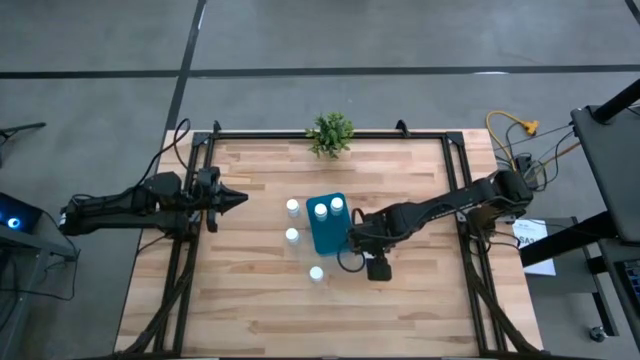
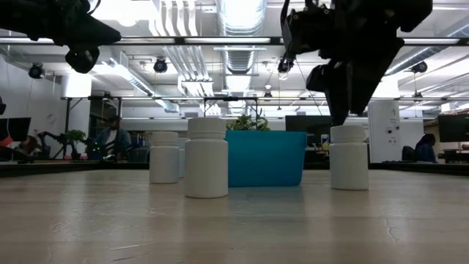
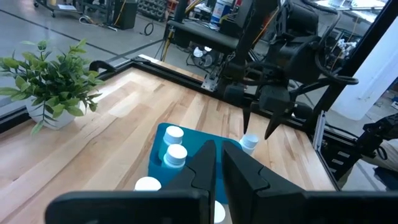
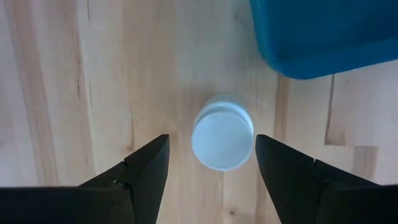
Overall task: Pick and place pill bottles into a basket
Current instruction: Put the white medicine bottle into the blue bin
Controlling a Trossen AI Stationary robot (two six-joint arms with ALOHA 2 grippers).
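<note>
Wooden slats make up the worktop (image 1: pixel 250 300), framed by dark rails, with grey floor around it; a small green potted plant (image 1: pixel 331 133) stands at the far edge; the teal-blue basket (image 1: pixel 327 237) sits near the middle, holding two pill bottles (image 1: pixel 329 207) at its far end. Three more white bottles stand on the wood left of the basket and near its front corner; one stands at (image 1: pixel 292 207), another at (image 1: pixel 292 235), the third at (image 1: pixel 316 273). A further bottle (image 4: pixel 222 131) stands just beside the basket's right side; the right claw (image 4: pixel 211 163) hangs over it with fingers spread on either side, not touching; the left claw (image 1: pixel 238 199) waits closed, well left of the basket.
</note>
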